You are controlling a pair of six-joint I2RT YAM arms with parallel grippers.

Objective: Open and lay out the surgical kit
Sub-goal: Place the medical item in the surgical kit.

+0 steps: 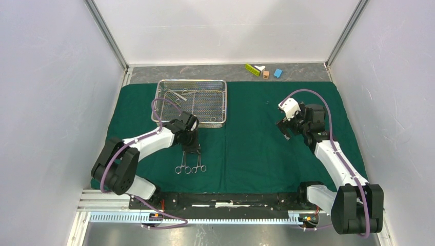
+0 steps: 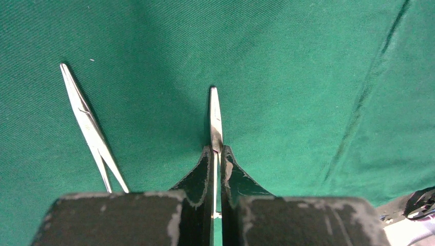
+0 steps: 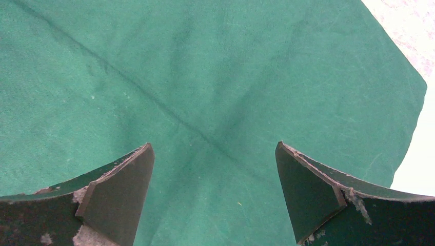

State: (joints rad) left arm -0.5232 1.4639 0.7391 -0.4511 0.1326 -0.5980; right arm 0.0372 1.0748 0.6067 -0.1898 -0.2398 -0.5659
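Observation:
The dark green cloth (image 1: pixel 246 148) lies spread flat over the table. The silver wire-mesh tray (image 1: pixel 208 110) stands on it at the back left, with a few steel instruments (image 1: pixel 177 95) still inside. My left gripper (image 1: pixel 191 145) is low over the cloth just in front of the tray. In the left wrist view it (image 2: pixel 216 151) is shut on a slim steel clamp (image 2: pixel 215 115) whose tip sticks out past the fingers. A second clamp (image 2: pixel 90 125) lies on the cloth beside it. Both clamps' ring handles (image 1: pixel 190 168) show near the front. My right gripper (image 1: pixel 287 130) (image 3: pixel 214 145) is open and empty above the cloth's right half.
Small yellow-green (image 1: pixel 252 69), brown (image 1: pixel 265 74) and blue (image 1: pixel 278 73) blocks sit on the bare table behind the cloth. White walls close in the sides and back. A fold crease (image 3: pixel 154 100) runs across the cloth under the right gripper, and the cloth's edge (image 3: pixel 415 102) is near.

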